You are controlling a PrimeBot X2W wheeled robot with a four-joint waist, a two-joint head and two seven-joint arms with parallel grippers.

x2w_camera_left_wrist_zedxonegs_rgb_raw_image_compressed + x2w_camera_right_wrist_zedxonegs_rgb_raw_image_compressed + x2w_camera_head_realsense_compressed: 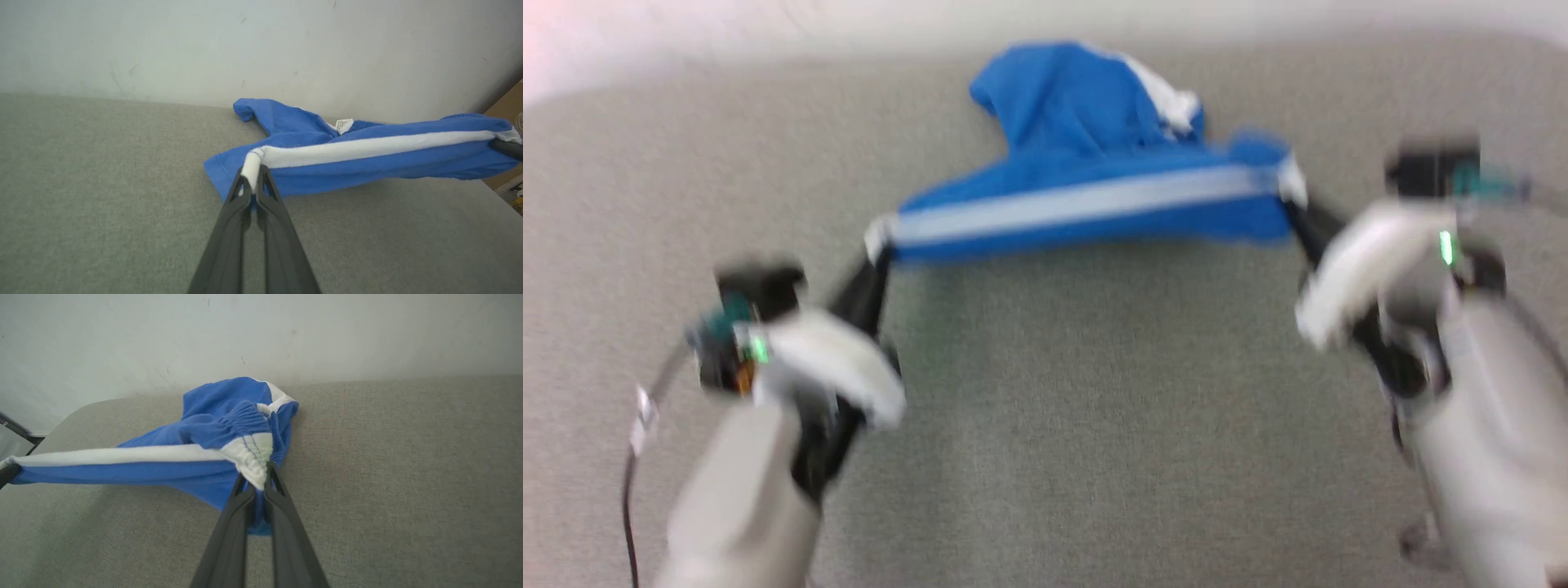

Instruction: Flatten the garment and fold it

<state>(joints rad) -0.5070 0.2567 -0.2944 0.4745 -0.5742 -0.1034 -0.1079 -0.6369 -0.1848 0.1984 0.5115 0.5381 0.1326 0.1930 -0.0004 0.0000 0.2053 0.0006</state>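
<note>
Head view, though blurred, shows the garment stretched sideways between both arms over a grey cloth-covered surface. Its long axis runs left to right, marked by the white side stripe. That line tilts slightly, with the left end nearer the robot and the right end farther off. The left gripper is clenched on the left end of the stripe and the right gripper on the right end.

In the left wrist view, the left gripper has its two dark fingers pinched together on the white hem trim at the stripe's end. The blue cloth reaches away to the right, where a dark finger of the other arm meets it. A small white label shows in the folds behind.

In the right wrist view, the right gripper is closed on the white patch of the gathered elastic waistband, so the waist points to the robot's right and the leg opening to its left. The rest of the shorts lies bunched behind the taut edge, toward the pale wall, and a shadow falls on the surface under the stretched span.
</note>
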